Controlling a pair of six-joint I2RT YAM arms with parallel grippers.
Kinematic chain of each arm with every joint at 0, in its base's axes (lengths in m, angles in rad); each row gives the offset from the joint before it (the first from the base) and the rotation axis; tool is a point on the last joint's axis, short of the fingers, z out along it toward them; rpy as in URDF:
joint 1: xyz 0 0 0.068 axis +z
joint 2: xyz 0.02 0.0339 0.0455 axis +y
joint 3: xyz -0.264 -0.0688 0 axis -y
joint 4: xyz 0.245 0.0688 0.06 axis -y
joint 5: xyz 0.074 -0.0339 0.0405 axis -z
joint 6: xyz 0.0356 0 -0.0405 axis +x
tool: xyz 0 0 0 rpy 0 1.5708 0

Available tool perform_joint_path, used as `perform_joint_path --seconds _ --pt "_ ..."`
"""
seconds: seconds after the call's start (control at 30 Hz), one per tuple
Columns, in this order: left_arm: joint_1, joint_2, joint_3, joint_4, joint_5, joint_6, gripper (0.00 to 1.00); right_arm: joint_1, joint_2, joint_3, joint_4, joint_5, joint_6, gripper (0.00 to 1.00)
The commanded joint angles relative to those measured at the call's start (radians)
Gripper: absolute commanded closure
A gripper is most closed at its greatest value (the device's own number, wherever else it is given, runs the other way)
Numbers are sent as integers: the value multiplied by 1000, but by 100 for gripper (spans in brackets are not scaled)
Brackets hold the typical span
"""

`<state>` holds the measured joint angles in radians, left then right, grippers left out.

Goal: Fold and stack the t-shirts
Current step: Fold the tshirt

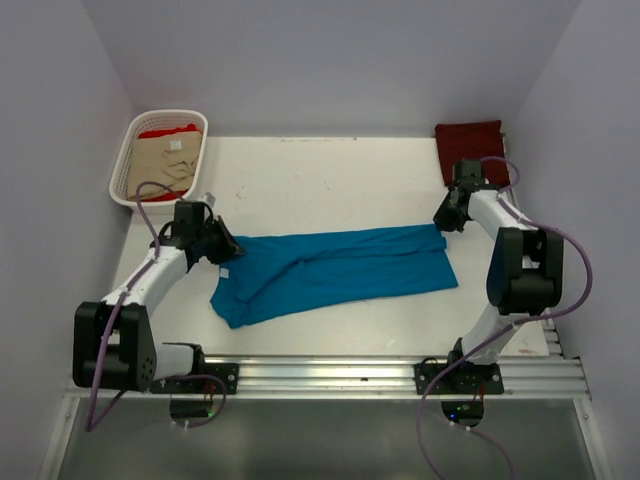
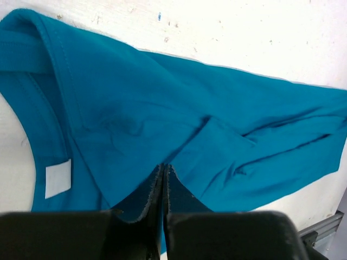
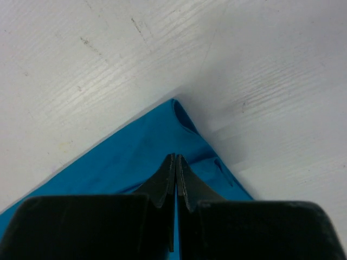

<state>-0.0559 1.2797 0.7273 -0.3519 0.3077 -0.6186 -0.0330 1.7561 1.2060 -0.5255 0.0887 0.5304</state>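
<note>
A teal-blue t-shirt (image 1: 340, 270) lies folded lengthwise across the middle of the table, collar end to the left. My left gripper (image 1: 228, 252) sits at that collar end. In the left wrist view its jaws (image 2: 164, 165) are shut, with teal cloth (image 2: 162, 97) creased up to the tips and a white neck label (image 2: 58, 179) to the left. My right gripper (image 1: 443, 220) is down at the shirt's far right corner. Its jaws (image 3: 176, 156) are shut on the cloth (image 3: 135, 151) just behind that corner. A dark maroon t-shirt (image 1: 470, 145) lies folded at the back right.
A white slotted basket (image 1: 120, 170) stands at the back left, holding a beige t-shirt (image 1: 160, 165) and a bright red one (image 1: 170, 130). The metal rail (image 1: 330, 375) with both arm bases runs along the near edge. Walls close in on three sides.
</note>
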Motion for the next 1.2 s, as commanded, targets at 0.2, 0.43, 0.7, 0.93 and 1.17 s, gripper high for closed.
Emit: perform_joint_path --seconds 0.2,0.43,0.7,0.93,1.17 --pt "-4 79 -57 140 -28 3 98 1 5 -35 48 -70 16 100" --pt "-4 178 -74 169 -30 -12 100 1 32 -80 45 -52 25 100" --pt "-4 343 7 205 -55 -16 100 4 54 -109 45 -44 28 100" --pt "-2 565 234 192 -90 -30 100 5 -3 -167 47 -18 26 100" --pt "-1 853 599 128 -59 -38 100 62 -98 -270 35 14 28 100"
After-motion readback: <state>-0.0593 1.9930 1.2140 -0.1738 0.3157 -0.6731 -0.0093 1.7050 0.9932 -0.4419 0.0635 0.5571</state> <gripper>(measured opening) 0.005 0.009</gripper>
